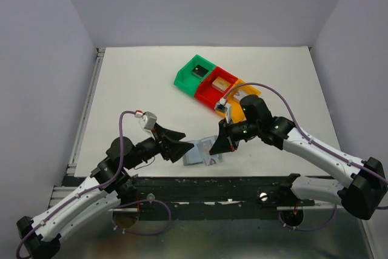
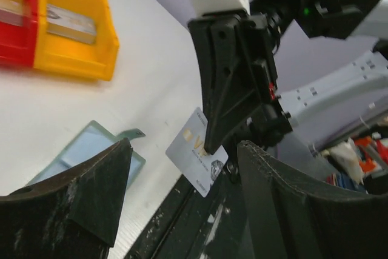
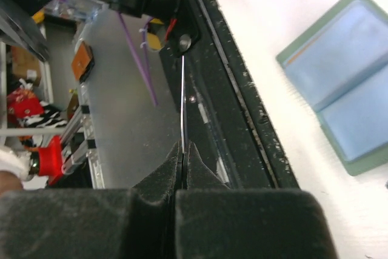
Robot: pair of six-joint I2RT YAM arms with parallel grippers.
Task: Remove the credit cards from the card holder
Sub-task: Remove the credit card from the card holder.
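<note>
The left arm reaches in low from the near left corner, elbow bent, its forearm angled toward the middle of the near edge. Its pincer (image 1: 183, 142) stands wide apart with nothing between the two black fingers (image 2: 79, 204), and it points at the other arm's pincer.

Just beyond its tips, the card holder (image 1: 195, 154) lies opened flat on the white tabletop (image 1: 139, 89) close to the near edge. Both grey-blue panels face up.

Above the right part of the holder, a silver-grey card (image 2: 193, 161) hangs in the air, off the tabletop and out of the holder. It is pinched at one edge by the right pincer (image 3: 183, 147), whose fingers are pressed tight together on it. From the right wrist the card shows only as a thin line, edge-on.

The card's face carries gold lettering that starts with a "V"; the rest is hidden behind the finger. A small round emblem near its lower corner is too small to read.

The right arm sweeps in from the near right corner, arched over the tabletop with its wrist tipped down and leftward.

Behind it sit a green bin (image 1: 182, 79), a red bin (image 1: 205, 95) and an orange bin (image 2: 76, 59), touching in a diagonal row.
</note>
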